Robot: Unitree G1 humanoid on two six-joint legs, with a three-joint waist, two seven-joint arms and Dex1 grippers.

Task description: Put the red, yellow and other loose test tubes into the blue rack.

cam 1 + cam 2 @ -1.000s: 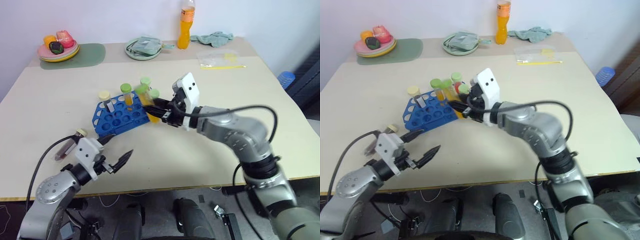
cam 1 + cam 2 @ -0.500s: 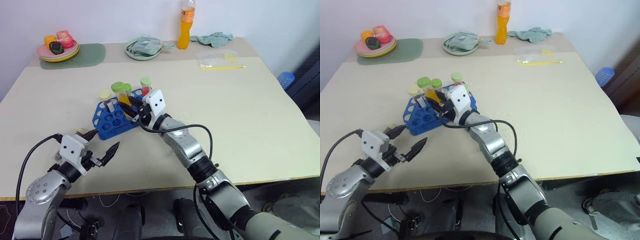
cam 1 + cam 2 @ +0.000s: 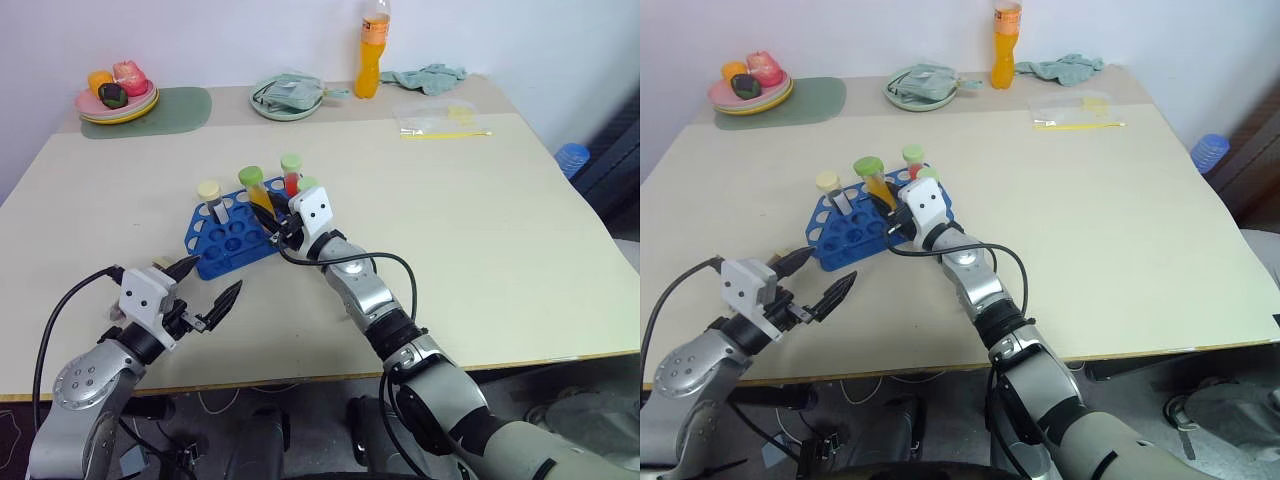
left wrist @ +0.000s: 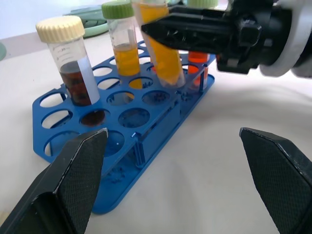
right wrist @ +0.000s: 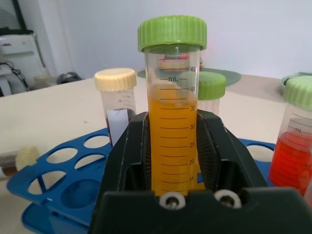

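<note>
The right pincer (image 3: 275, 222), clenched on the yellow tube (image 5: 170, 146), is lowering it into the blue rack (image 3: 232, 238), seemingly part-seated, so next comes letting go, while the left pincer (image 3: 205, 292) hangs released.

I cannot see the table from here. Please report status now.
Right gripper shut on yellow tube, low over blue rack. Left gripper open, free, near rack's front. Other tubes crowd the neighbouring holes.

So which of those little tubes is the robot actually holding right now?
The green-capped tube of yellow-orange liquid, clamped in the right gripper above the blue rack. The other tubes stand in the rack's holes, untouched, except one lying on the table.
</note>
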